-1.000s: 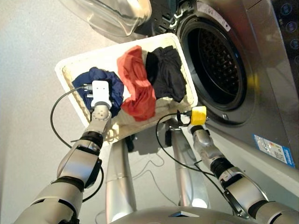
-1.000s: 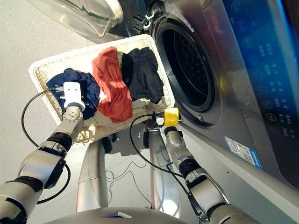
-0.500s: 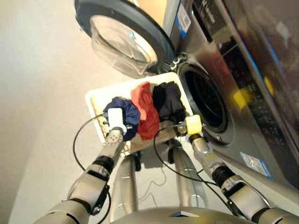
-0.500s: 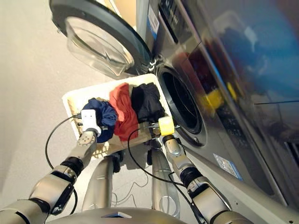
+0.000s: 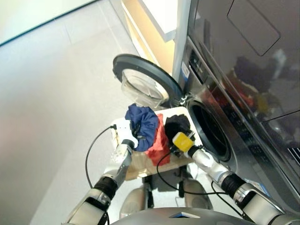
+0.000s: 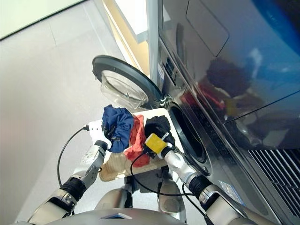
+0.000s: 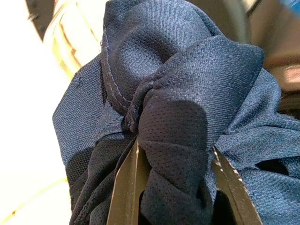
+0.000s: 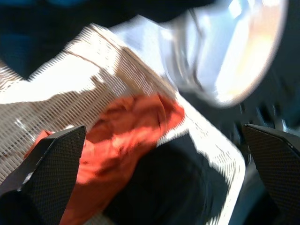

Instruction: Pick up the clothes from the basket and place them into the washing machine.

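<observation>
Clothes are mid-transfer in the head views: we have the navy garment [image 5: 143, 125] bunched in our left tool [image 5: 132, 139] above the basket [image 6: 115, 165], with the red-orange [image 5: 158, 141] and black [image 5: 177, 125] pieces lying in it beside the washing machine [image 5: 209, 133] and its open door [image 5: 145, 86]. Left wrist view shows both fingers [image 7: 125, 187] pinching navy cloth. Right wrist view shows our right tool [image 8: 159, 173] wide and empty over the basket; next, we judge, the navy bundle must swing across to the porthole.

The right tool [image 8: 161, 187] has its two black fingers [image 8: 51, 164] spread wide apart, holding nothing. Between them, the red-orange garment [image 8: 124, 136] lies in the cream woven basket [image 8: 70, 79], touching the black garment [image 8: 173, 192] beside it.
</observation>
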`<state>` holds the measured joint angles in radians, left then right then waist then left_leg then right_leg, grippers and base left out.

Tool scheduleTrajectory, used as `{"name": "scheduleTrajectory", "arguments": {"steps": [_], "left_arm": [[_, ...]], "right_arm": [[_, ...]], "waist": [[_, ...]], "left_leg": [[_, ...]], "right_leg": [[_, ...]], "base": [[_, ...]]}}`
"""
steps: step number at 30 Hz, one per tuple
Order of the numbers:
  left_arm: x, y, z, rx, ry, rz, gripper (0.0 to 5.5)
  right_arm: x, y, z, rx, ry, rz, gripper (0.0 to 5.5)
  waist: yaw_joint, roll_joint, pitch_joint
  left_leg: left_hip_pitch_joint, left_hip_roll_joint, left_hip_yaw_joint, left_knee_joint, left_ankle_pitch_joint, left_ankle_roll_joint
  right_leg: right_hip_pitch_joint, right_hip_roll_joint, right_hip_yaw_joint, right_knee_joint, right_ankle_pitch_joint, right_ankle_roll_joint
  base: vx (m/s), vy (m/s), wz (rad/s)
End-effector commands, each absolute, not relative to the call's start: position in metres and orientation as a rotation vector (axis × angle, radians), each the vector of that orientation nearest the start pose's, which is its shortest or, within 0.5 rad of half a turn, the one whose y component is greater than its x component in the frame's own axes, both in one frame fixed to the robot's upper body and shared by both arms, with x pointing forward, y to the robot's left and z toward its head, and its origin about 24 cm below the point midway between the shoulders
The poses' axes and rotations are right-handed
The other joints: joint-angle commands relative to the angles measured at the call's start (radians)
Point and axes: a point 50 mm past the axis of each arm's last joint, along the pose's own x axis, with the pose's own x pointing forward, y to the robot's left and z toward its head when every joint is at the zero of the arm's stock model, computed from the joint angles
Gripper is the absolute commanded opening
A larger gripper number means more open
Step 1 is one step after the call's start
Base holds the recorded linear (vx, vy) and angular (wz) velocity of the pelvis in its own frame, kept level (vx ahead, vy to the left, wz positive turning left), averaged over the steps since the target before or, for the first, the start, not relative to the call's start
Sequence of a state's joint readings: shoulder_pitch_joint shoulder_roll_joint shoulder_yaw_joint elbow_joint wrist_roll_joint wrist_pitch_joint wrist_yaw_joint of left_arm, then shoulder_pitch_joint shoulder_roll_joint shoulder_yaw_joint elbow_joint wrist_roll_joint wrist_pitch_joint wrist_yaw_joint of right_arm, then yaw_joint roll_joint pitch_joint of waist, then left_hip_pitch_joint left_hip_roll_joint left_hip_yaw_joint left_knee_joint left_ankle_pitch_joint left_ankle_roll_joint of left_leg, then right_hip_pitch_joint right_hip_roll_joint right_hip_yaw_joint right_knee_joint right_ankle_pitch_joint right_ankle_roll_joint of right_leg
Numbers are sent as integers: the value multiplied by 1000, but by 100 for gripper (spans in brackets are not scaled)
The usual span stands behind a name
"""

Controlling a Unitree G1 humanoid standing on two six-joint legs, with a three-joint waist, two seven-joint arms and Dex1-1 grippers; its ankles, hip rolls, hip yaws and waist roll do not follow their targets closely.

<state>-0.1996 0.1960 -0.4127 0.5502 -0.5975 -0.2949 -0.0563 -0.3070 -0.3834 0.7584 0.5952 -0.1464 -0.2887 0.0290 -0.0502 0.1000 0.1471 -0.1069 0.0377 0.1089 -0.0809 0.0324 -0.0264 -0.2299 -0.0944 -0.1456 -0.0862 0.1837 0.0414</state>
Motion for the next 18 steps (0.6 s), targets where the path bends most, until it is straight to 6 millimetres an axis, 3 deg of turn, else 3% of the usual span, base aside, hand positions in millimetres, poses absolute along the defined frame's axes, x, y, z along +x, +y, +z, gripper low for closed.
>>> {"name": "scheduleTrajectory", "arguments": {"steps": [1, 9, 18], "left_arm": [[266, 106, -9, -287, 123, -331, 0], [258, 83, -8, -299, 152, -430, 0], [240, 64, 2, -422, 182, -590, 0]], "right_arm": [[244, -65, -18, -727, -60, 910, 550], [239, -56, -17, -783, -105, 960, 550], [256, -62, -14, -1021, -185, 869, 550]], "waist": [[7, -32, -85], [7, -23, -113], [16, -13, -131]], "left_leg": [[-38, -38, 23, -6, 63, -36], [18, -37, 21, -6, 46, -33], [38, -36, 12, -6, 32, -28]], "right_leg": [[62, 0, -3, 8, -62, 75], [128, 3, -8, -1, -78, 77], [157, 5, -24, -1, -91, 80]], "base": [[82, -15, 56], [48, -13, -1], [0, 0, 0]]}}
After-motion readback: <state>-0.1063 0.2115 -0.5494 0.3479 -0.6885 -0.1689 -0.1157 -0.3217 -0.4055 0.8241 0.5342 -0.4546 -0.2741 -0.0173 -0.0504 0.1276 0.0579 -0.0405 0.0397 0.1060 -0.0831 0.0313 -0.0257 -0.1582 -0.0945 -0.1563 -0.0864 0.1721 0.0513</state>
